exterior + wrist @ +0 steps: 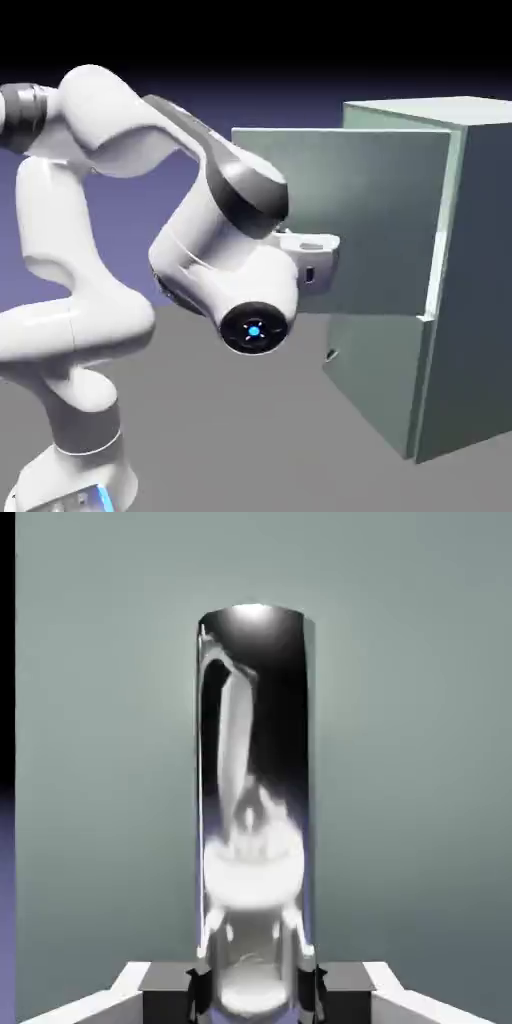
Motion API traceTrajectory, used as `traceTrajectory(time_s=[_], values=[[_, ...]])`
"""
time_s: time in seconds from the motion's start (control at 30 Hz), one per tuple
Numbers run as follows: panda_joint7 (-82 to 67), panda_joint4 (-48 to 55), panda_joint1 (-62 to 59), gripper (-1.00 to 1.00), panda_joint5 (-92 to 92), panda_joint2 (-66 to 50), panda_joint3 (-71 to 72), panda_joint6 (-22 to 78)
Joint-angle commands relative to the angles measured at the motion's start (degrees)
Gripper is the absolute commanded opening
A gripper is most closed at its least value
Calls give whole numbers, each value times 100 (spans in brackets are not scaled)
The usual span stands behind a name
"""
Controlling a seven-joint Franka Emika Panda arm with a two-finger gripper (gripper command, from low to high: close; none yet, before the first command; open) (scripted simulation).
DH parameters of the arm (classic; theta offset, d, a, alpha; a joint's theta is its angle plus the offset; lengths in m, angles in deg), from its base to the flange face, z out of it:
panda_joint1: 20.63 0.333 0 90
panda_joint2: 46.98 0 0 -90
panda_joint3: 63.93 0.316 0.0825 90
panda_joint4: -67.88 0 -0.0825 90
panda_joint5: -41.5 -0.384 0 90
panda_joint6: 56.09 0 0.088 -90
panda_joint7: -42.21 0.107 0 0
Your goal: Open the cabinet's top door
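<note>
See the cabinet [470, 260] at the exterior view's right. Have the top door [365, 215] swung wide, out toward the exterior view's left. Show the lower door [380, 385] closed, small handle [331, 355] near its left edge. Get the arm [95, 310] arching in from the left, white hand [312, 262] overlapping the top door, fingertips hidden. Note blue light [254, 331] on the wrist.

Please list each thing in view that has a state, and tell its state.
Cabinet's top door: swung open.
Cabinet's lower door: closed.
Jaws: shut on the handle.
Top door's shiny handle: gripped near its end, between the fingertips.
</note>
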Motion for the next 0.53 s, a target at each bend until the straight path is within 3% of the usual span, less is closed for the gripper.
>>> traceTrajectory(time_s=[0.0, 0.47, 0.5], values=[[-89, 167, -23, -100, 169, -208, 17, 28], [-606, 2670, 24, -100, 2123, -2929, 343, 432], [-606, 2670, 24, 100, 2123, -2929, 343, 432]])
